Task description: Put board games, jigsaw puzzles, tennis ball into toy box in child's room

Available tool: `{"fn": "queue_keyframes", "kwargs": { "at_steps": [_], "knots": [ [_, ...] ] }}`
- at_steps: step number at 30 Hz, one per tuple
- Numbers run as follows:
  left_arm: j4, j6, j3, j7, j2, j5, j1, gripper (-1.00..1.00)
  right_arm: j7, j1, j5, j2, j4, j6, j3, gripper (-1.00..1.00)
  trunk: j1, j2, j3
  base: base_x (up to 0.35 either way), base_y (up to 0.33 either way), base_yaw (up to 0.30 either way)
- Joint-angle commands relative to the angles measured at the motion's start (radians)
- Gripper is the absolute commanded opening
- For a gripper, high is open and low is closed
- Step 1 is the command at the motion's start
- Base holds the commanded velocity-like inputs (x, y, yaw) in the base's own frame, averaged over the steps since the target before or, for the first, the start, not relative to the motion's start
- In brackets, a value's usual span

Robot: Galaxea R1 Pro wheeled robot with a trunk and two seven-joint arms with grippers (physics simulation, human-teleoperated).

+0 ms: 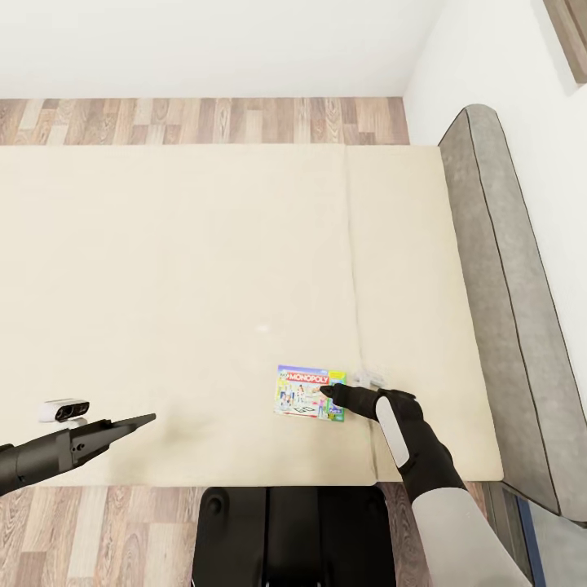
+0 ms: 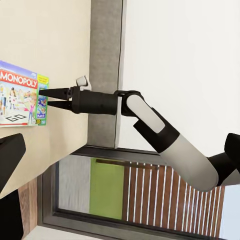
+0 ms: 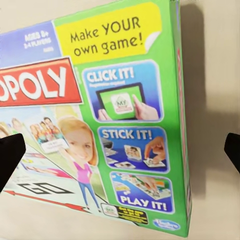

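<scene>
The right gripper [image 1: 329, 392], black with two tapered fingers, is spread wide open at the right edge of the flat green-and-white board game box with a red band reading MONOPOLY [image 1: 311, 392]. In the left wrist view its fingers [image 2: 55, 92] sit one above and one below that edge [image 2: 42, 100]; whether they actually press the box cannot be told. In the right wrist view the two dark fingertips [image 3: 10, 157] stand wide apart, the left one over the printed cover [image 3: 117, 115] and the right one beyond its right edge.

The box lies flat on the wide beige mattress of the bed [image 1: 179, 269], near its front edge and right of centre, just left of a seam. Its long axis runs left to right.

The left gripper [image 1: 134, 424], black and slender, hovers over the near left part of the mattress, well apart from the box; its opening cannot be judged.
</scene>
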State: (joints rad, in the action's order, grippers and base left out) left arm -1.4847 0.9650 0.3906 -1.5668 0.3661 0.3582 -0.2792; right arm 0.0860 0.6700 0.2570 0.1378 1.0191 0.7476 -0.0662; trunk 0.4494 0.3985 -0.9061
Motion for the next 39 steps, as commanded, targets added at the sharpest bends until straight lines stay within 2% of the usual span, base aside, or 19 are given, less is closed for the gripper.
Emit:
{"fn": "queue_keyframes", "kwargs": {
  "at_steps": [1, 12, 26, 39],
  "knots": [
    [0.000, 0.011, 0.000, -0.004, 0.000, -0.001, 0.000, 1.00, 0.008, 0.001, -0.005, 0.001, 0.001, 0.006, -0.004, 1.00, 0.001, 0.002, -0.001, 0.000, 0.000, 0.000],
    [0.000, 0.011, 0.000, -0.004, 0.001, -0.001, 0.000, 1.00, 0.008, 0.005, -0.005, 0.002, 0.003, 0.008, -0.005, 1.00, 0.001, 0.002, -0.001, 0.000, 0.000, 0.000],
    [0.000, 0.011, 0.001, -0.004, 0.001, -0.001, -0.001, 1.00, 0.004, 0.073, -0.005, 0.006, -0.002, 0.027, -0.004, 1.00, 0.001, 0.002, -0.001, 0.000, 0.000, 0.000],
    [0.000, 0.011, 0.001, -0.004, 0.001, -0.001, 0.000, 1.00, -0.001, 0.088, -0.005, 0.005, -0.006, 0.033, -0.004, 1.00, 0.001, 0.002, -0.004, 0.000, 0.000, 0.000]
  ]
}}
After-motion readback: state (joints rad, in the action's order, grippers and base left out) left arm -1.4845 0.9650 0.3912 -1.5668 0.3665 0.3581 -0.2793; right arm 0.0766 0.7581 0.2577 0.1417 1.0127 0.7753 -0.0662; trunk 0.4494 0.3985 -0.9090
